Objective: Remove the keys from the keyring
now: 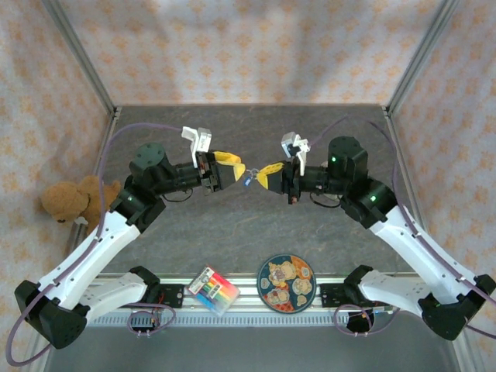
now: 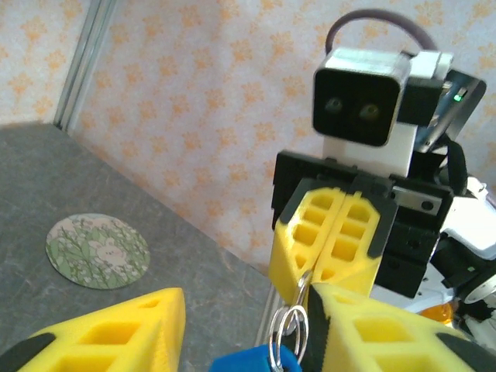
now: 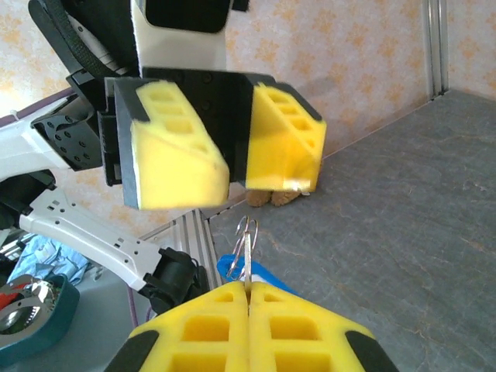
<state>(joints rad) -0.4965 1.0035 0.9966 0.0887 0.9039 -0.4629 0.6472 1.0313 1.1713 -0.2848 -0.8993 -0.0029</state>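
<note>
1. Overhead, both arms lifted and reaching inward, fingertips nearly meeting in mid-air above the middle of the grey table point(image 1: 248, 232).
2. Right gripper point(image 1: 262, 171) fully closed, yellow pads flat against each other, pinching the thin silvery key point(image 3: 246, 249) edge-on at the very tips.
3. Left gripper point(image 1: 239, 168) with jaws parted and clamped on nothing visible; gap plain from the right wrist view, between its two yellow fingers point(image 3: 180, 151).
4. Blue keyring point(image 1: 246, 180) hanging just below the spot between the two grippers, well clear of the tabletop. From the left wrist view, low between the parted fingers, with small wire loops point(image 2: 288, 324) leading up to the closed right tips.
5. Contact between the blue tag and the left gripper's inner finger face: cannot tell.
6. Wide bare tabletop beneath and beyond the grippers, out to the far wall and the slanted aluminium frame posts point(image 1: 80, 54) on either side.
7. Near edge more crowded: round cartoon-printed plate point(image 1: 285, 283) and colourful striped box point(image 1: 213, 291) at the front rail, between the arm bases.
8. Brown teddy bear point(image 1: 74, 198) at the left edge, against the wall, just beside the left arm.
</note>
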